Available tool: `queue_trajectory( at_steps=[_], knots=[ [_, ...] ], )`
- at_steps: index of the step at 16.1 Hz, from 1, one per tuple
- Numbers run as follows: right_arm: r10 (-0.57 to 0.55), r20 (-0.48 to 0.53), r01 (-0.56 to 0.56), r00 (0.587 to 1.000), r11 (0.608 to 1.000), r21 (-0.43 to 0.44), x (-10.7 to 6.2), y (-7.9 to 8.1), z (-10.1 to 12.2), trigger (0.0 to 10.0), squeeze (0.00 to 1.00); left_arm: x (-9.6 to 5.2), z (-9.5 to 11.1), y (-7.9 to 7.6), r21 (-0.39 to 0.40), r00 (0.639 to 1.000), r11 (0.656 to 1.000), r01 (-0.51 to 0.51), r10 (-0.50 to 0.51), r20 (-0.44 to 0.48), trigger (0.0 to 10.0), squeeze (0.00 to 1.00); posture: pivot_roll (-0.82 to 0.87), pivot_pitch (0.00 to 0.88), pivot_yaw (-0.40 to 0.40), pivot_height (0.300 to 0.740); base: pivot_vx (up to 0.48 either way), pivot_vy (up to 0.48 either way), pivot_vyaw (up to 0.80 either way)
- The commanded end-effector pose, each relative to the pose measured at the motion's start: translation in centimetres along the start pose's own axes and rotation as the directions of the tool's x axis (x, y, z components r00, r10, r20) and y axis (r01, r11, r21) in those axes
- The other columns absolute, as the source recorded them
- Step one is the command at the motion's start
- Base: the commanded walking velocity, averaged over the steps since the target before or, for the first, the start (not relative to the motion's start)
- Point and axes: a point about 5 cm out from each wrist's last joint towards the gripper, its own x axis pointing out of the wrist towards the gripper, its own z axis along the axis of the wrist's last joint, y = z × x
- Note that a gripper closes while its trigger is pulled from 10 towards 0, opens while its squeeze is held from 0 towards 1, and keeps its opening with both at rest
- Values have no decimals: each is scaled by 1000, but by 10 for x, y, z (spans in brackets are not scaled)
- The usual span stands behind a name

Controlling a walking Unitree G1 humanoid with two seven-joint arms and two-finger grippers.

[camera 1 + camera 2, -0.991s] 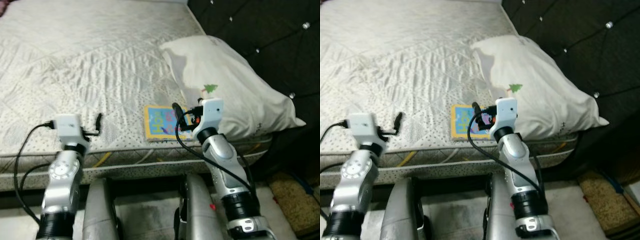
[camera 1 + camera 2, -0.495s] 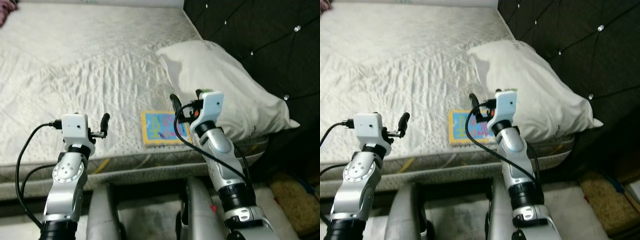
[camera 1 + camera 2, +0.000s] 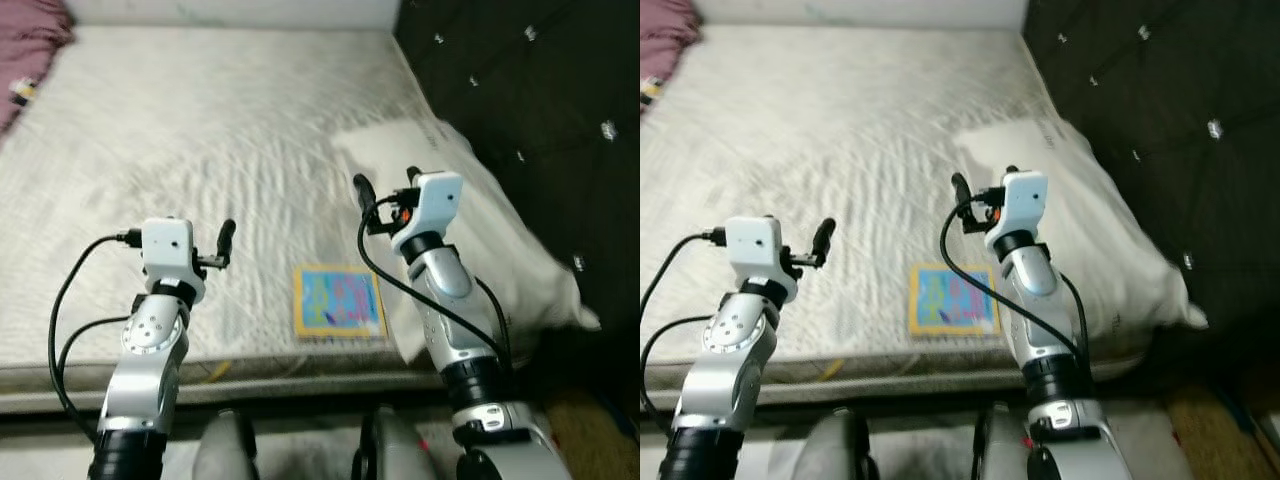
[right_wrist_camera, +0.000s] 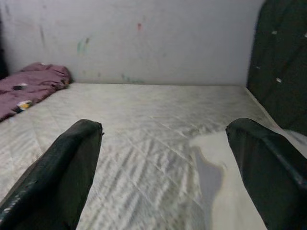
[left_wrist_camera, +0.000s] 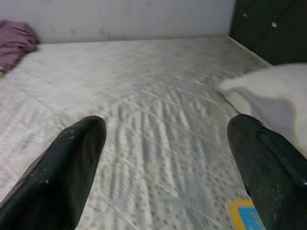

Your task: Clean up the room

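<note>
Both grippers hang spread and empty above the bed: the left gripper over the quilted mattress near its front edge, the right gripper raised beside the white pillow, which lies against the dark tufted headboard. Between the two arms, a colourful flat book rests on the mattress close to the front edge, just beside the pillow. At the far left corner sits a purple cloth, below a pale wall
</note>
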Motion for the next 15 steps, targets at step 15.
queue_trajectory(
  at_steps=[15],
  knots=[
    [-144, -101, 137, 984, 988, -72, -24, -15, -22, 10000, 0, -4, -8, 3, 19, 999, 1000, -16, 17, -45, 10000, 0, -5, 0, -22, 740, 0, 0, 0]
  ],
)
